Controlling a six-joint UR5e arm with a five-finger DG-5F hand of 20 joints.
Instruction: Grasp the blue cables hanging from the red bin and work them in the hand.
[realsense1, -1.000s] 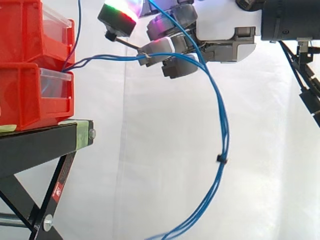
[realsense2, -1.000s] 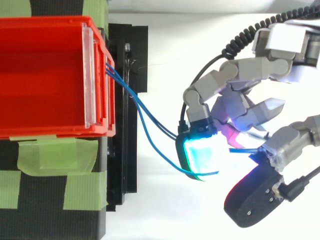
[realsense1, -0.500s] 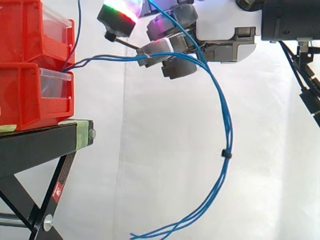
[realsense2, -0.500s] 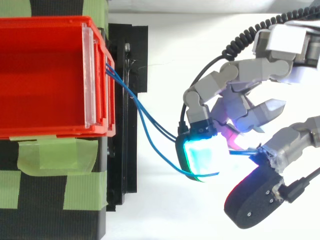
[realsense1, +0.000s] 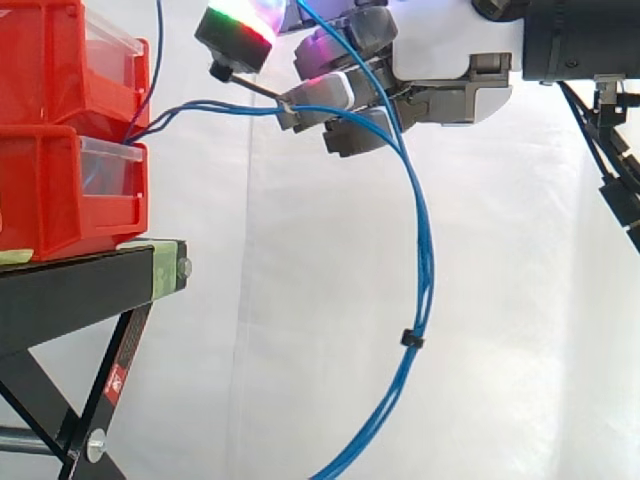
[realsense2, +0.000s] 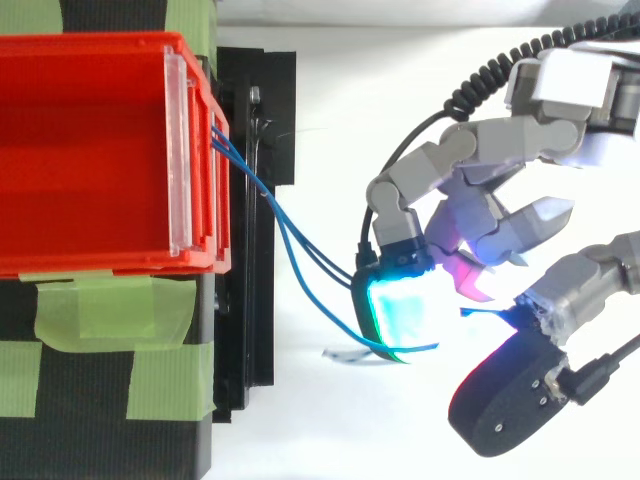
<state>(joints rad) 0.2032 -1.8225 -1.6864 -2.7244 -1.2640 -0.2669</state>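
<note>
The blue cables (realsense1: 427, 262) leave the gap between the two stacked red bins (realsense1: 50, 130) at the upper left of the side view, run level to the right into the hand (realsense1: 440, 95) at the top centre, then drop in a long curve to the bottom edge, bound partway down by a small black tie (realsense1: 408, 340). The hand's fingers are curled round the strands, gripping them just off the bins' front. The bins sit on a black stand (realsense1: 90, 290) patched with green tape (realsense2: 110, 310), before a white curtain (realsense1: 300, 300).
</note>
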